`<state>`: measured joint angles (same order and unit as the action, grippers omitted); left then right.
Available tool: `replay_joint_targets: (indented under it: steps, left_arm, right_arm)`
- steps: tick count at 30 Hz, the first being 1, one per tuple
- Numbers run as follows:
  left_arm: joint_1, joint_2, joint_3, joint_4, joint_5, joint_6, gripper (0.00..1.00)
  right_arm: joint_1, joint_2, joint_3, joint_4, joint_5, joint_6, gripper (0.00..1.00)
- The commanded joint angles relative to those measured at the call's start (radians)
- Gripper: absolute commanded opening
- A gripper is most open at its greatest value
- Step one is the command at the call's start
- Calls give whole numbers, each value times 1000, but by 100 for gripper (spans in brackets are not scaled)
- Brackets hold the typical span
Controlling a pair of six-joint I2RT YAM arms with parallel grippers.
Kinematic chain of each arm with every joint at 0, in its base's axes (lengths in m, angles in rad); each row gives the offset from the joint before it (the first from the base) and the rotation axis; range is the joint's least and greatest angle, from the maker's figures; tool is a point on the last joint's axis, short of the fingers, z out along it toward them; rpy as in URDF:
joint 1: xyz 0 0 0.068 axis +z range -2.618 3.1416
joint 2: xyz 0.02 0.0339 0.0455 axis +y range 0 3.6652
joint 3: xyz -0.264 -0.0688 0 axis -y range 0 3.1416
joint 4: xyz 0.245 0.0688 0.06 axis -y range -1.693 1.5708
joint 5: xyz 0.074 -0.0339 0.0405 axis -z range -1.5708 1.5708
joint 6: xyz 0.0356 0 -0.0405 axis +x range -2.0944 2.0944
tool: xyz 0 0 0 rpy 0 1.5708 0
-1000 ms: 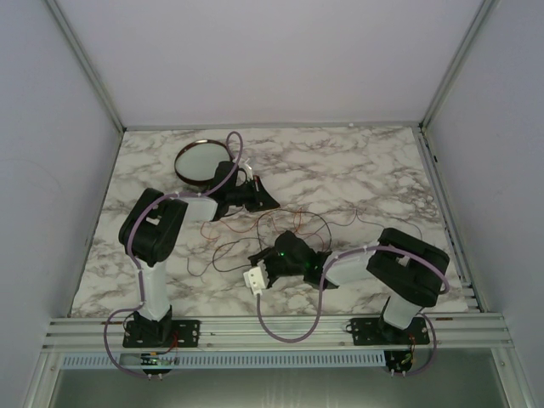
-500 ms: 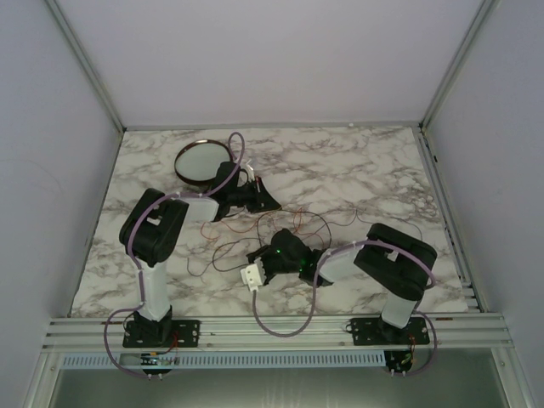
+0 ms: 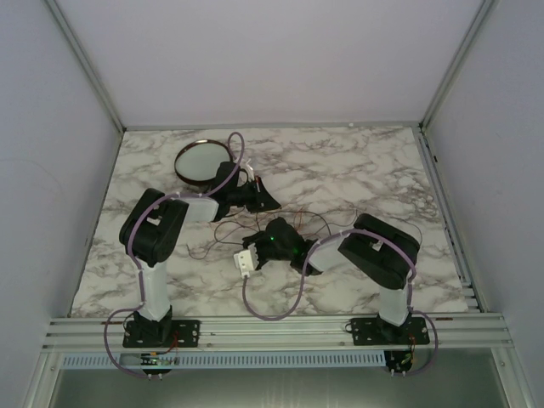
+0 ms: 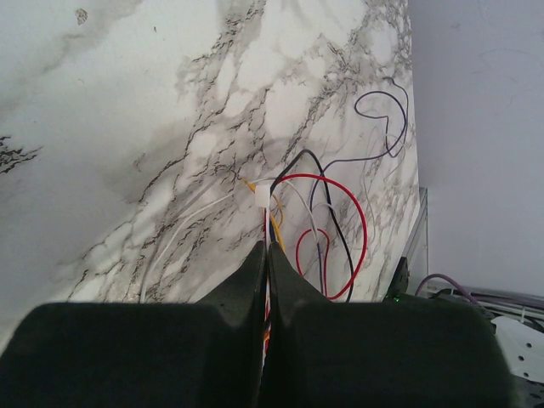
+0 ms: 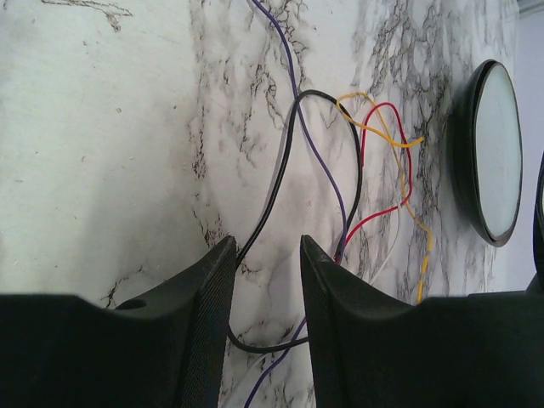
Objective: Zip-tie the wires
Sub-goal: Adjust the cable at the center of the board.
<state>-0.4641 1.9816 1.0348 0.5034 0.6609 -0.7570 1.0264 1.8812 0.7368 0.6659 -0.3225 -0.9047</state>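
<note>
Filling the middle of the top view, the marble table [image 3: 374, 170] carries the dish and wires. The L arm [image 3: 153, 229] rises from its base at 7 o'clock and reaches in twd the middle. The R arm [image 3: 382, 255] comes from 5 o'clock and bends over twd centre, w/ lilac cables [image 3: 272, 314] looping along both. The round dark-rimmed dish [image 3: 201, 161] sits at 11 o'clock on the table, and in the R wrist view it shows at 3 o'clock. The wires [image 3: 299, 217] lie loose near table centre, btwn the two wrists, trailing out twd 3 o'clock. Up close they are red, black, purple, white and yellow strands, looped and crossing flat on the marble. The left gripper [image 4: 265, 251], at 5 o'clock of the dish, has its fingers pressed together w/ no gap, and the bunched end of the wires runs in btwn them, clamped. The right gripper [image 5: 268, 246] stands part-way apart, marble showing in the gap; a black strand passes under one finger and a purple one by the other, neither pinched. A small white tab [image 4: 263, 194] sits on the bundle just ahead of the L fingertips, at 12 o'clock.
</note>
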Motion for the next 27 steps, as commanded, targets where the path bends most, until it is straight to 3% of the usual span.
replay_joint_targets:
  steps: [1, 5, 9, 14, 16, 21, 27]
  left_arm:
    - [-5, -25, 7, 3, 1, -3, 0]
    - [-4, -20, 9, 1, 0, -2, 0]
    - [-4, -12, 11, 2, -1, -1, 0]
    - [-5, -10, 10, 5, -4, -4, 0]
    - [-5, -12, 8, 4, -3, -4, 0]
    - [-5, -20, 11, -10, -1, -1, 0]
    - [-5, -29, 16, -21, 3, -1, 0]
  right_arm:
    - [-2, -13, -15, 13, -19, 25, 36]
    - [3, -99, -67, 16, -35, 63, 37]
    - [7, -201, -115, 47, -80, 175, 52]
    - [12, -284, -192, 80, -68, 208, 53]
    - [12, -294, -222, 78, -28, 172, 49]
    - [12, -298, -285, 108, 23, 120, 23]
    - [14, -293, -323, 105, 67, 51, 14]
